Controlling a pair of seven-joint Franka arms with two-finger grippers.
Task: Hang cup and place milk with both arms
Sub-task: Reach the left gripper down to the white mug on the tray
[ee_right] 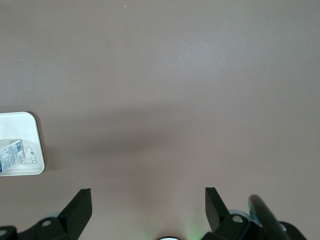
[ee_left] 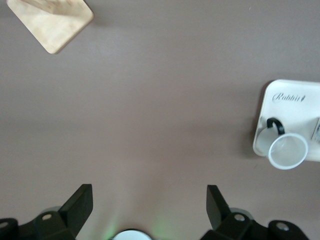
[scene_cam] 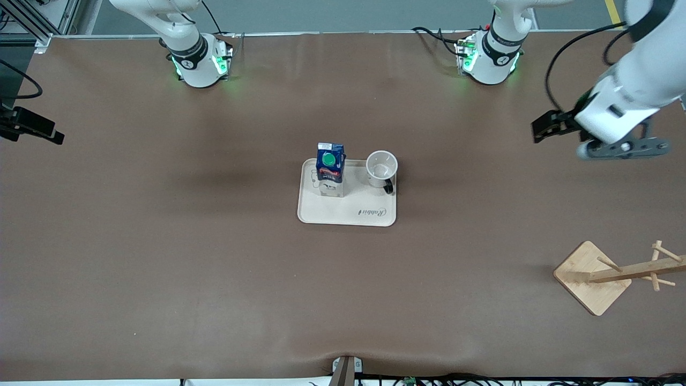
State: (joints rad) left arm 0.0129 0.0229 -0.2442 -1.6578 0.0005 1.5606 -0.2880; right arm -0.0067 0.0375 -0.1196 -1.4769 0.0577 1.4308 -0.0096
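Cup (scene_cam: 381,165), milk (scene_cam: 329,167) — on tray (scene_cam: 348,214).

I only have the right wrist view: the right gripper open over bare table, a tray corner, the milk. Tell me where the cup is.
Observer: The cup stands upright on the tray, beside the milk, toward the left arm's end.
Operator: Now locate the rack.
Observer: The rack stands at the left arm's end of the table, nearer to the front camera than the tray.
Operator: Report the left gripper.
Observer: The left gripper hangs open over bare table, toward the left arm's end from the tray.
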